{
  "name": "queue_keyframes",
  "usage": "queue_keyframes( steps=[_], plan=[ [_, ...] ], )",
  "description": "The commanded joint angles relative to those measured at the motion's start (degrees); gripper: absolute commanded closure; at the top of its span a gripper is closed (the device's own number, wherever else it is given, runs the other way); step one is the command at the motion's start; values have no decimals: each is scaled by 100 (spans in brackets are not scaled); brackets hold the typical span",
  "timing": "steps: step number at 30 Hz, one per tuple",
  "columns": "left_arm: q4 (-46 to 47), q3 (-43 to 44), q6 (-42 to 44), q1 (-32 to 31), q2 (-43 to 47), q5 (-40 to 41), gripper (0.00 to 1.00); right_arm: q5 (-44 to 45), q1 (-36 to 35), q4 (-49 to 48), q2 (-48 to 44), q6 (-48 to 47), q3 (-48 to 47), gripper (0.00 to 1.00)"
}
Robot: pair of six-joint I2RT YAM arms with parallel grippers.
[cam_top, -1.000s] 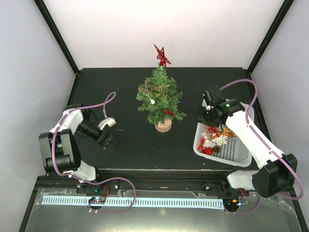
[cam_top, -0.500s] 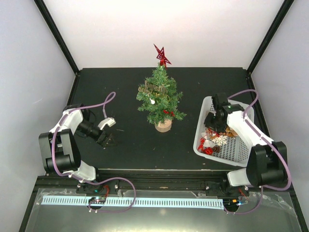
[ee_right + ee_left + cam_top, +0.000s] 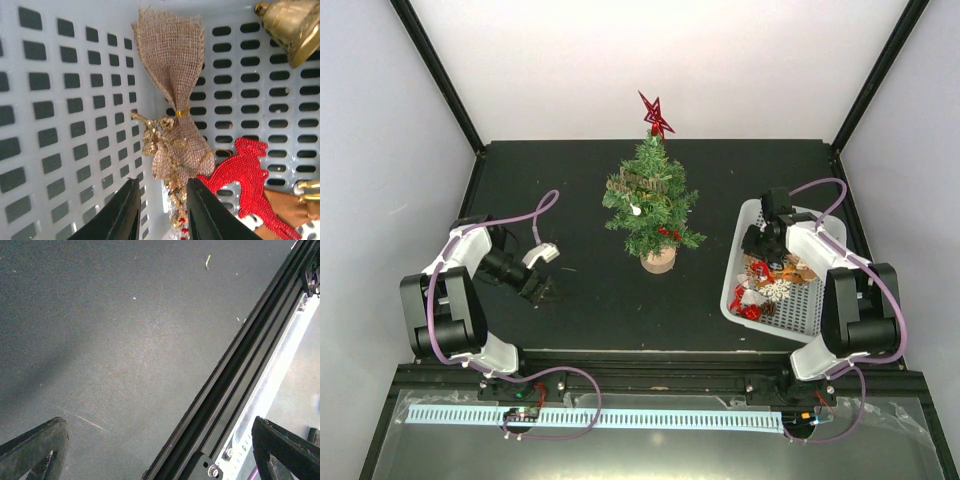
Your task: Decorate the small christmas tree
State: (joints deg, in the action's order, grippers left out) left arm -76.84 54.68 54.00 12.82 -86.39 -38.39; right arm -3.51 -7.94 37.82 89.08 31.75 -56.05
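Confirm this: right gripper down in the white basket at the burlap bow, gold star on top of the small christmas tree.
Not gold: the top external view shows a red star atop the small christmas tree. The right gripper is indeed in the white basket at the burlap bow.

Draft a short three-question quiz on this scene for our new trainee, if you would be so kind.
1. True or false: the left gripper holds an ornament.
2. What tops the small christmas tree? A a blue ball; B a red star; C a white angel.
3. Fill in: the right gripper reaches a burlap bow inside the white ____.
Key: 1 false; 2 B; 3 basket.
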Motion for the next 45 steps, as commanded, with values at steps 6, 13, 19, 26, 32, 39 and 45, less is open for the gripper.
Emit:
queue_keyframes(
  steps=[6, 13, 19, 26, 32, 39, 45],
  plan=[
    [-151, 34, 137, 59, -145, -152, 1, -255, 162, -460, 301, -281, 99, 73],
    [-199, 45, 199, 63, -185, -187, 1, -353, 163, -455, 234, -277, 236, 74],
    [-208, 52, 215, 71, -187, -210, 1, -230, 162, -365, 295, -282, 223, 87],
    [-207, 50, 222, 80, -146, -205, 1, 19, 166, -177, 239, -265, 81, 91],
    [-226, 52, 241, 107, -176, -215, 1, 395, 164, 170, -92, -306, -198, 91],
    [-243, 60, 260, 118, -209, -237, 1, 516, 162, 575, -556, -301, -458, 92],
    [-239, 63, 260, 118, -219, -237, 1, 402, 158, 1021, -1075, -379, -856, 93]
  ],
)
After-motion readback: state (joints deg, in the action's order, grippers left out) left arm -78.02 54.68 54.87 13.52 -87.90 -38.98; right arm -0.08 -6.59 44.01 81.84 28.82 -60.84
